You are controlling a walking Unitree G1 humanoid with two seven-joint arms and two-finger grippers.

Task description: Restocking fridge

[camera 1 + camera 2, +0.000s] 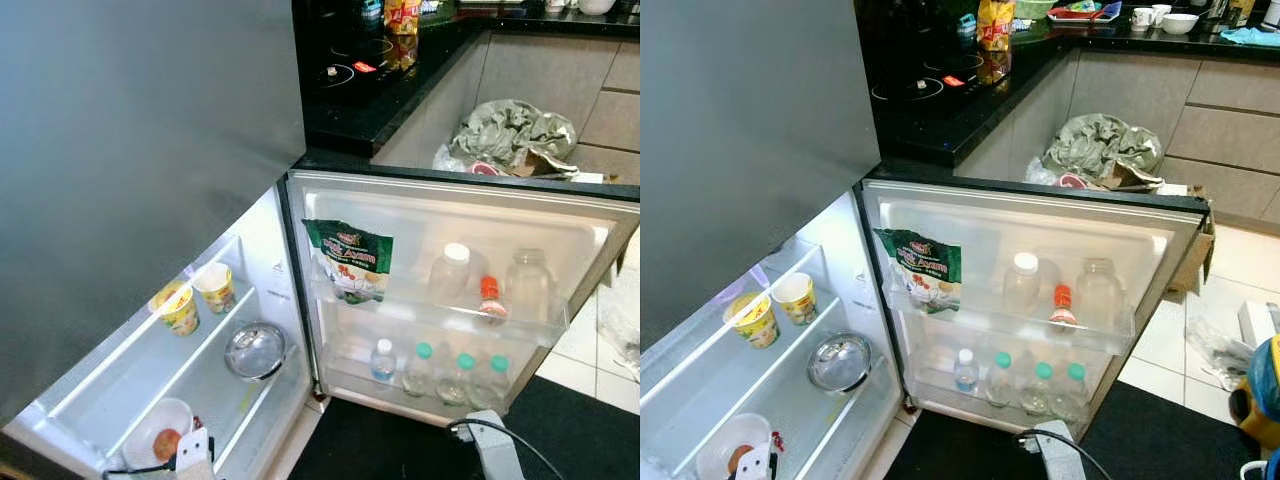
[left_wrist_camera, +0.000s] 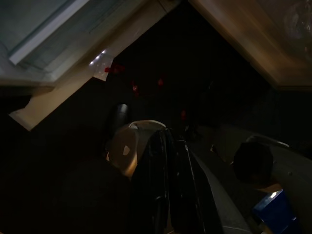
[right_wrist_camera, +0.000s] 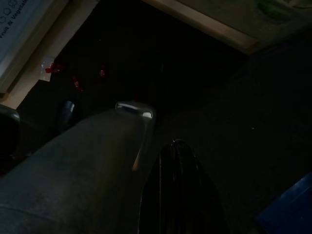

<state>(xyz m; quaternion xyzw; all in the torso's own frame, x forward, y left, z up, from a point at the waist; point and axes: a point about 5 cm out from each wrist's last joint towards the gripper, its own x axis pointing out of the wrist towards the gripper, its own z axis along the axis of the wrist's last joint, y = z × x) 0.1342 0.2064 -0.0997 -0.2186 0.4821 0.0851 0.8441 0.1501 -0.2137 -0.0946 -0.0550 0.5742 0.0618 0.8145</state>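
The white fridge door stands open at centre frame. Its upper door shelf holds a green snack bag, a white-capped clear bottle, a small red-capped bottle and a clear glass jar. Four small water bottles line the lower shelf. At lower left, the glass shelves carry two yellow paper cups, a steel lidded bowl and a white bowl. Both wrist views are dark: the left gripper and the right gripper hang low with fingers pressed together, holding nothing.
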